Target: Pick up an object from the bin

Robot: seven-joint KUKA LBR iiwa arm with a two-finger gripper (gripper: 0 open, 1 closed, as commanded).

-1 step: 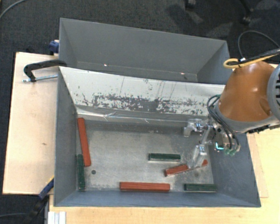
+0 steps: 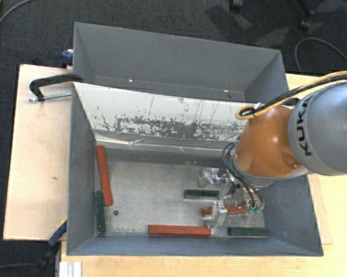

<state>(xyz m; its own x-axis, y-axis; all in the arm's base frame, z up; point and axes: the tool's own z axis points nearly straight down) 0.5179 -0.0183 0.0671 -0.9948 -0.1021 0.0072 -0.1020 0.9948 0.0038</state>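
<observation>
Jaws are hanging at a short red stick (image 2: 235, 210), and we can't tell their spread; a green stick (image 2: 200, 194) is lying just beside, a long red stick (image 2: 179, 230) near.

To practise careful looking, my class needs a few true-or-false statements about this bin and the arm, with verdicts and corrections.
1. The end effector is down in the right half of the bin. True.
2. A long red bar lies along the bin's left wall. True.
3. Every bar in the bin is red. False: the left green bar, the middle green bar and the right green bar are dark green.
4. The front red bar stands upright against the back wall. False: it lies flat on the floor near the front wall.
</observation>
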